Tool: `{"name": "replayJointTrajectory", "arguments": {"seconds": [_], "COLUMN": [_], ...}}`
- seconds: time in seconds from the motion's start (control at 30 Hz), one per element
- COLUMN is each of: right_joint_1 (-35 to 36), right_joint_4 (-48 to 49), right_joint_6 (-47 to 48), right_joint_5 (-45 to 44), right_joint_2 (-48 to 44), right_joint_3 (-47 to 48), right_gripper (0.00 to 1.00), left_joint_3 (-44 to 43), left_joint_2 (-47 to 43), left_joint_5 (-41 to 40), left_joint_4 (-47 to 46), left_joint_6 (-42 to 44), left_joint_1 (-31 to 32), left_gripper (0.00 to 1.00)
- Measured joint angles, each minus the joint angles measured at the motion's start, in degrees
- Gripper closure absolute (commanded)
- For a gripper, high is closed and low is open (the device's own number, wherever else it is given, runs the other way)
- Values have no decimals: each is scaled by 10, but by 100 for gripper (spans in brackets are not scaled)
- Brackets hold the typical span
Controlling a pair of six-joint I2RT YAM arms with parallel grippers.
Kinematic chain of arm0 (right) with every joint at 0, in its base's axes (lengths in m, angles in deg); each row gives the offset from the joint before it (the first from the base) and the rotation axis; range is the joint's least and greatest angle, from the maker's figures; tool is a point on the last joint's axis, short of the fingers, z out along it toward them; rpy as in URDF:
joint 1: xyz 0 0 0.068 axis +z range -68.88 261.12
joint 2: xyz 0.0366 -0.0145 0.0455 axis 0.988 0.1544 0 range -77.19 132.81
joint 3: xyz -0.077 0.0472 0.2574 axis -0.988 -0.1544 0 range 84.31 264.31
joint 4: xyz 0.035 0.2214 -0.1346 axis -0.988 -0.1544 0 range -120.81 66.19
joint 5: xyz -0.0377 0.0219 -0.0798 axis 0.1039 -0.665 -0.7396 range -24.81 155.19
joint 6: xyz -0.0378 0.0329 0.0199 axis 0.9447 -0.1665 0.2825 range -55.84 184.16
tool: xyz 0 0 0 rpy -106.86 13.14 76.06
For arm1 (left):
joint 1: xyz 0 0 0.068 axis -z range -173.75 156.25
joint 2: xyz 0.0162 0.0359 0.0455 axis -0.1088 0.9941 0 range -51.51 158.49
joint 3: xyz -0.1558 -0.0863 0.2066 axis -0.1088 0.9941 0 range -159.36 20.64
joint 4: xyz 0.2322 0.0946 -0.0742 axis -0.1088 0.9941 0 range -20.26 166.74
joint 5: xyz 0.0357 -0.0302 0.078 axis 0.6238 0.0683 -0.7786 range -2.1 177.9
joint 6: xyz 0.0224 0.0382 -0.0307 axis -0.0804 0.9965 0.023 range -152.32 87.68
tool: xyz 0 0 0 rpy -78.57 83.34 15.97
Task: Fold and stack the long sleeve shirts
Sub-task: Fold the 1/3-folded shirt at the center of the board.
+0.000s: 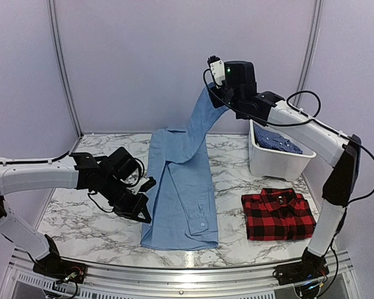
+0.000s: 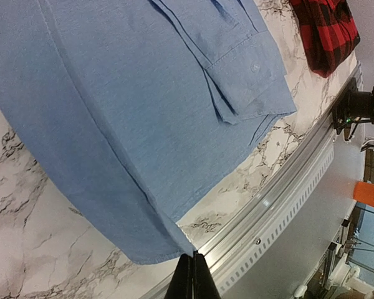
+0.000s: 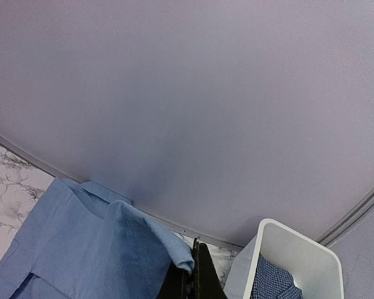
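The light blue shirt (image 1: 181, 180) lies lengthwise on the marble table, partly folded, cuff on top near the front. My right gripper (image 1: 213, 93) is shut on the shirt's far right part (image 3: 143, 249) and holds it high above the table's back. My left gripper (image 1: 143, 208) is shut on the shirt's front left hem corner (image 2: 174, 240), low over the table. The red-and-black plaid shirt (image 1: 278, 213) lies folded at the front right; it also shows in the left wrist view (image 2: 327, 28). The darker blue patterned shirt (image 1: 278, 141) lies in the white bin (image 1: 271, 165).
The white bin (image 3: 280, 249) stands at the back right beside the lifted cloth. A metal rail (image 2: 280, 193) runs along the table's front edge. Grey walls enclose the back and sides.
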Motion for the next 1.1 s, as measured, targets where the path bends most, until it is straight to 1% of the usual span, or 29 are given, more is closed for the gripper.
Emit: {"name": "replayJointTrajectory", "arguments": {"seconds": [0.27,0.43,0.53,0.57,0.6,0.73,0.77,0.83,1.1], "right_joint_1": [-5,-6,-6,-6,-6,-6,-6,-6,-6], "right_joint_4": [0,0,-1,-1,-1,-7,-9,-11,-28], "right_joint_6": [-1,-3,-8,-11,-14,-26,-30,-37,-68], "right_joint_5": [-10,-9,-2,2,8,35,46,66,171], "right_joint_2": [-29,-42,-44,-44,-44,-44,-44,-44,-54], "right_joint_3": [-44,-50,-50,-50,-50,-50,-51,-55,-108], "right_gripper": [100,100,100,100,100,100,100,100,100], "left_joint_3": [-46,-55,-60,-61,-61,-61,-61,-61,-61], "left_joint_2": [101,140,153,155,156,159,159,159,153], "left_joint_5": [22,31,33,34,36,39,40,41,37], "left_joint_4": [-9,-18,-20,-21,-23,-28,-30,-34,-48], "left_joint_6": [25,29,31,32,33,34,34,37,29], "left_joint_1": [16,20,21,22,22,22,22,22,17], "left_gripper": [100,100,96,93,88,63,58,54,48]}}
